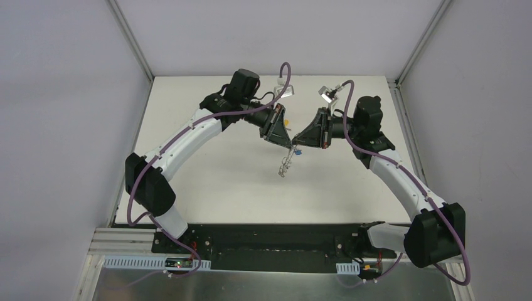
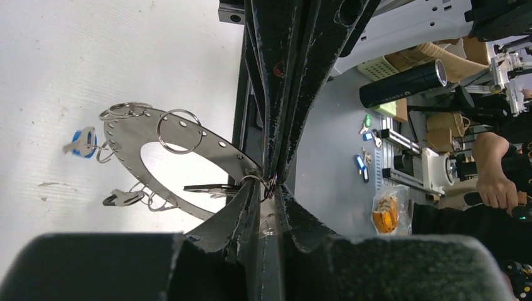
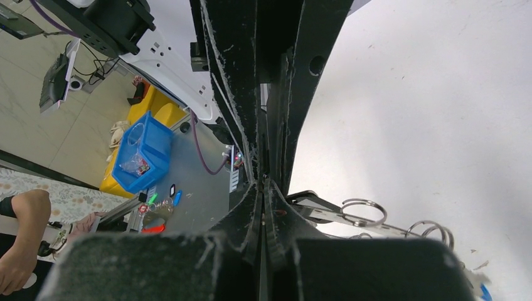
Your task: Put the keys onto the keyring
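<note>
see the keyring [image 2: 128, 135] up in the air above the middle of the table [image 1: 207, 182], tilted, hanging from the spot where both sets of fingertips meet at its rim. shows the left gripper [image 2: 262, 204] with jaws nearly together, right at a small wire loop [image 2: 271, 183] on that rim; cannot tell whether clamped on it. shows the right gripper [image 3: 263, 188] with jaws fully together against the ring's edge; cannot tell what, if anything, sits between them. appears to carry at least 3 keys on outer loops, a blue key [image 2: 81, 141], a black key [image 2: 122, 198] and another at the loop by the left fingertips. probably handles as stiff, thin, slick metal, light but apt to swing and twist about a single pinch. best taken flat across the plate near the rim, just beside the loop being worked. expect springy loops and tiny, slippery keys, best pinched by the plastic head.
</note>
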`<state>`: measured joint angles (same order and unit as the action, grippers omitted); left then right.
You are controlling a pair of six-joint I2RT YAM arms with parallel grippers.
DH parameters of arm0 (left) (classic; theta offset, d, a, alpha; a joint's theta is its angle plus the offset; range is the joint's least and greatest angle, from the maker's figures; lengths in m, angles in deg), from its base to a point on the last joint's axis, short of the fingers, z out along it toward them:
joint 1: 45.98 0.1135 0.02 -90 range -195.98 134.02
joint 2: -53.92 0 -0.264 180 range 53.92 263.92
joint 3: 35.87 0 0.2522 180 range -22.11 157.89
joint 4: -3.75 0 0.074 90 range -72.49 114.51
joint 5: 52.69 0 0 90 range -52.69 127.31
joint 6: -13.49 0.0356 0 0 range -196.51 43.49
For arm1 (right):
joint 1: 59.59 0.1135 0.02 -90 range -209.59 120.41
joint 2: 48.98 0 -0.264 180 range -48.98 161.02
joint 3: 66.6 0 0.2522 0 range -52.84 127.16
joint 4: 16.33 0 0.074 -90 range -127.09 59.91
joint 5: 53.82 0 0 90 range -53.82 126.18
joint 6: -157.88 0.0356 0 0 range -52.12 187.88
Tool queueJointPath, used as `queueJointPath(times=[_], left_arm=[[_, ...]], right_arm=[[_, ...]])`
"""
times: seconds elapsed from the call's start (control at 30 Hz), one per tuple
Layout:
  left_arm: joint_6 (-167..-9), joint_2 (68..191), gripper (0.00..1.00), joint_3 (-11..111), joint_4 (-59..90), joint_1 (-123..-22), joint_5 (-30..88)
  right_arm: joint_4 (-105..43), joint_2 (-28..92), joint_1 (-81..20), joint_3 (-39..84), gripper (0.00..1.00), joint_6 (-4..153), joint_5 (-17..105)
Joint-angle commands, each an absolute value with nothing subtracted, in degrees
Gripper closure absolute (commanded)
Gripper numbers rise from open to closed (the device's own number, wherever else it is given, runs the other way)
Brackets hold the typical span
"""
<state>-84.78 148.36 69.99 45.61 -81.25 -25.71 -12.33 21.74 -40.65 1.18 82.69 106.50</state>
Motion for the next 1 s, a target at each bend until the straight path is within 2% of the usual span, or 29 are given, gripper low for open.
queueJointPath(times=[0.0,0.13,0.33,0.47,0.67,0.97], left_arm=[[-86.4,145.9,0.87,69.9,42.4,-80.7,-28.3],[-86.8,145.8,0.99,69.5,41.6,-80.6,-28.8],[-87.4,145.9,1.0,69.9,42.0,-80.6,-28.0],[-79.6,147.1,1.0,75.0,53.8,-80.8,-22.7],[-65.3,151.8,1.0,88.1,76.5,-82.5,-12.5],[-63.2,156.2,1.0,98.8,87.0,-86.0,-7.3]], right_arm=[[-8.8,19.8,-40.9,1.7,1.0,82.9,107.5],[-8.8,19.8,-41.0,1.7,1.0,82.9,107.5],[-8.8,19.8,-41.0,1.4,1.0,82.7,107.3],[-11.3,19.6,-41.0,1.8,0.99,80.3,107.3],[-15.6,19.0,-41.0,2.8,0.79,76.0,107.5],[-16.6,19.5,-39.4,3.8,0.51,75.2,106.5]])
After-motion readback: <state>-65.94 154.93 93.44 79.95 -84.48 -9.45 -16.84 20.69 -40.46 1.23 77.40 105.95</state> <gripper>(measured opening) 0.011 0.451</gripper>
